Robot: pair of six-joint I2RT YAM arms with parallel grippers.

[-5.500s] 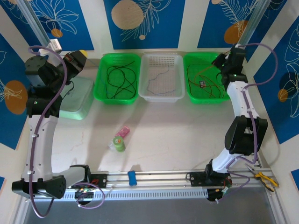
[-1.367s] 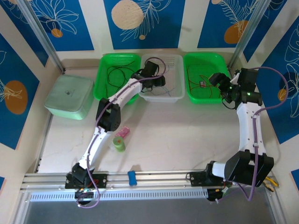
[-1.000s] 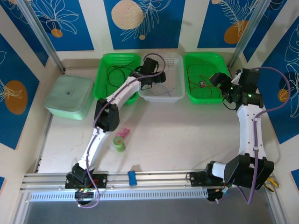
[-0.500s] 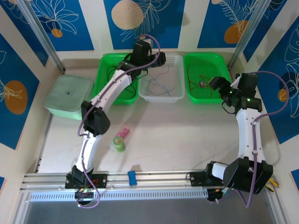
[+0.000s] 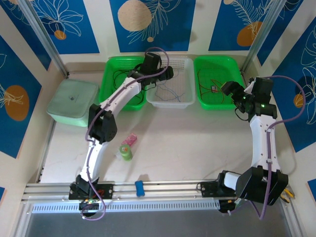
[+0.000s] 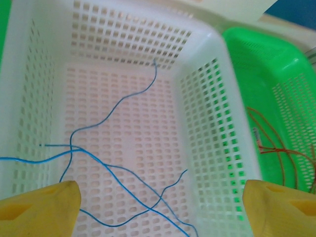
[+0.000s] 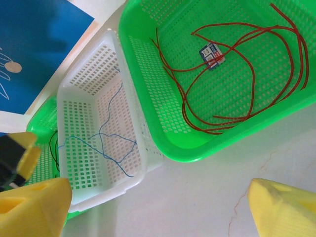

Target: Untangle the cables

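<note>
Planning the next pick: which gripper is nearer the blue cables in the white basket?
Left. The left gripper hangs open directly above the blue cables in the white basket; the right gripper is off to their right, at the neighbouring green basket.

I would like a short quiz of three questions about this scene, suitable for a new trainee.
1. True or false: the red cables lie in the white basket.
2. The white basket's cables are: A black, B blue, C yellow.
3. Fill in: the left end effector hovers over the ___ basket, its jaws ___.
Key: 1 false, they lie in the right green basket; 2 B; 3 white, open.
</note>
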